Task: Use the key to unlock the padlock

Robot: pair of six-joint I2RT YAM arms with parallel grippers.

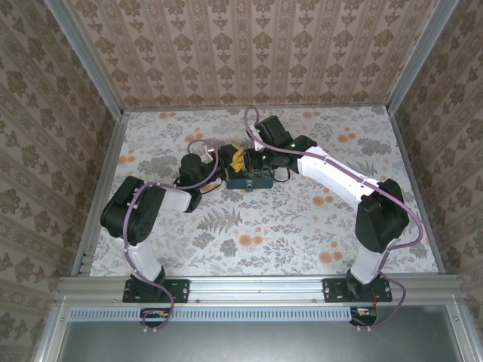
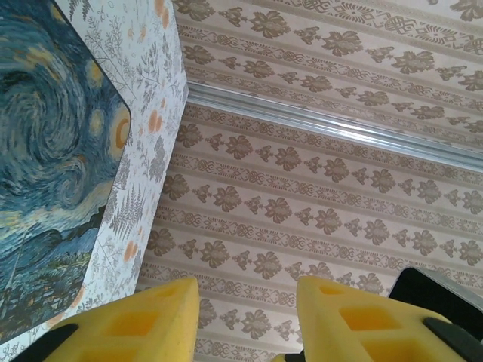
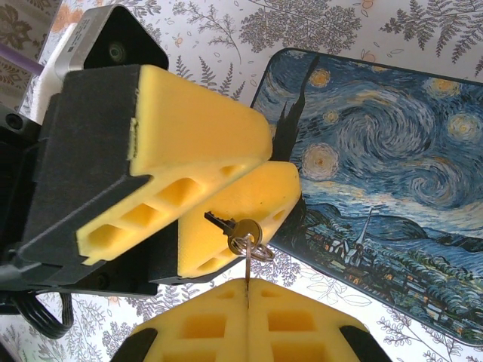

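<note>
My right gripper (image 3: pixel 247 285) is shut on the key (image 3: pixel 247 268), a thin metal blade seen edge-on and standing up from between the yellow pads. A small ring (image 3: pixel 256 249) hangs from it with a second brass-headed key (image 3: pixel 243 228), which lies against the lower finger of the left gripper (image 3: pixel 226 204). My left gripper (image 2: pixel 247 290) is open, with nothing but the wall showing between its fingers. From above, the left gripper (image 1: pixel 235 160) and the right gripper (image 1: pixel 259 162) meet over the middle of the table. The padlock is hidden.
A Starry-Night-printed box (image 3: pixel 385 166) (image 1: pixel 250 181) lies flat on the floral tablecloth (image 1: pixel 302 226), beneath both grippers and at the left edge of the left wrist view (image 2: pixel 53 173). Patterned walls (image 1: pixel 249 53) close in the back and both sides.
</note>
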